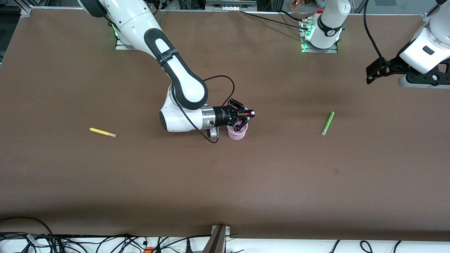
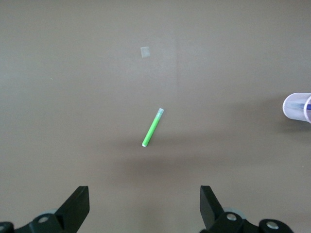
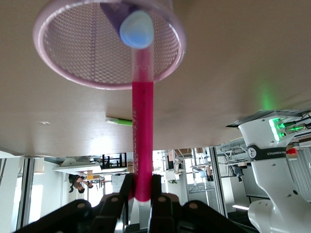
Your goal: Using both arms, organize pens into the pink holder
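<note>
Two white arms reach over one wide brown table [image 1: 70,175], the biggest thing in sight. The right arm [image 1: 175,70] stretches from its base down to the middle of the table and lies nearly level there. The left arm [image 1: 427,45] waits high over its own end of the table.

The right gripper [image 1: 250,114] hangs over the pink holder [image 1: 237,133], its jaws closed on the magenta-pink pen [image 1: 243,123]. In the right wrist view that pen [image 3: 143,141] runs straight from the jaws to the holder's [image 3: 58,68] mouth, its pale tip at the rim. A dark purple pen [image 3: 116,14] already shows inside the cup, against its meshed wall.

The left gripper [image 1: 372,72] hovers over bare table toward the left arm's end, jaws spread wide and holding nothing; its wrist view shows both black fingers [image 2: 75,206] well apart.

The pink holder stands upright about mid-table, between the two loose pens.

The light green pen [image 1: 328,123] lies flat toward the left arm's end, well apart from the holder, slanted. The left wrist view looks down on it [image 2: 152,127].

The yellow pen [image 1: 102,132] lies flat toward the right arm's end, also well apart from the holder
</note>
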